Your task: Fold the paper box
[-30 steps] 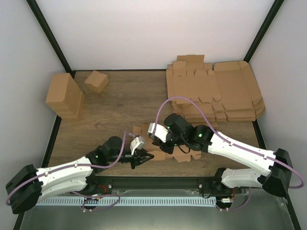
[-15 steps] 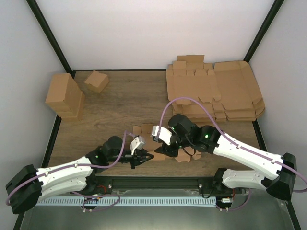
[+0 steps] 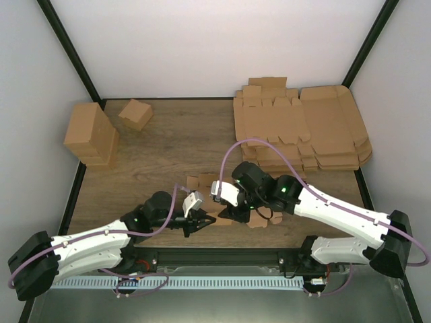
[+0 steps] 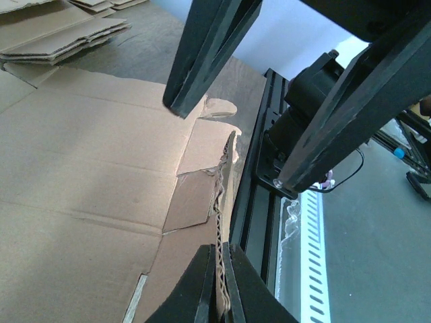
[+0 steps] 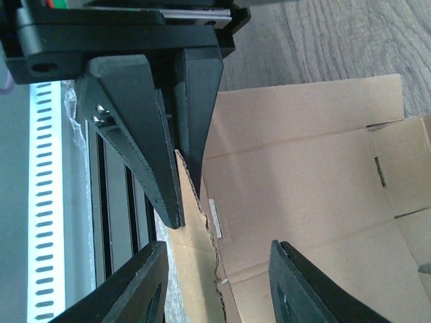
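Seen from above, two robot arms meet at the near edge of a wooden bench (image 3: 175,145). The box (image 3: 201,182), a flat brown cardboard cut-out with flaps, lies there, mostly hidden under the arms. The left hand (image 3: 202,223) is clamped shut on a flap edge of the box that stands up from the bench; its wrist view shows the raw corrugated edge pinched between the fingertips. The right hand (image 3: 227,212) hangs just beside it, jaws partly apart with nothing gripped, one finger on either side of that raised edge. At the far right lies a stack of larger flat sheets (image 3: 303,128). At the far left stand a tall block (image 3: 91,134) and a small folded carton (image 3: 136,113).
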Tool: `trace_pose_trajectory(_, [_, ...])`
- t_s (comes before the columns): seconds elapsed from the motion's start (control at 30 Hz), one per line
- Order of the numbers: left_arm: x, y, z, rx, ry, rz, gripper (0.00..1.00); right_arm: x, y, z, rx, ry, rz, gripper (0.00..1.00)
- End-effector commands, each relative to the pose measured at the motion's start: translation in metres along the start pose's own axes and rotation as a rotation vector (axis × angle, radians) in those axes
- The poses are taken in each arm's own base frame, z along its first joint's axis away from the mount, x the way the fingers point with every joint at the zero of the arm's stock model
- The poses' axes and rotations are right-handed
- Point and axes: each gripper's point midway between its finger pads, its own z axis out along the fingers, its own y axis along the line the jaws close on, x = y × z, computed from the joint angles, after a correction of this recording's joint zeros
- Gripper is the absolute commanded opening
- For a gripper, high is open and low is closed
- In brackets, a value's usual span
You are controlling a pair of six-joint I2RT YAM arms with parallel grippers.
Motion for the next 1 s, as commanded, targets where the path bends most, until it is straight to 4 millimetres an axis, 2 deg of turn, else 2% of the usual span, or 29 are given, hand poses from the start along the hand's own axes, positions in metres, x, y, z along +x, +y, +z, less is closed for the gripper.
trace_pose_trajectory(0.0, [-0.011,-0.008,-0.001,0.024,-0.025,0.036,0.04,0.005,-0.005,0.007,0.016,0.025,-0.016,0.43])
trace_pose_trajectory(0.33, [-0.011,-0.008,0.000,0.028,-0.023,0.040,0.04,0.014,-0.018,0.009,0.089,0.062,-0.014,0.42])
trace_pose_trajectory(0.53, [-0.010,-0.008,0.000,0.028,-0.021,0.038,0.04,0.013,-0.040,0.004,0.217,0.066,0.000,0.40])
trace_pose_trajectory(0.77, [-0.009,-0.008,0.000,0.030,-0.017,0.036,0.04,-0.006,-0.057,-0.012,0.335,-0.022,0.023,0.40])
trace_pose_trajectory(0.97, [-0.008,-0.008,0.000,0.032,-0.015,0.036,0.04,-0.007,-0.066,-0.024,0.409,-0.033,0.044,0.40])
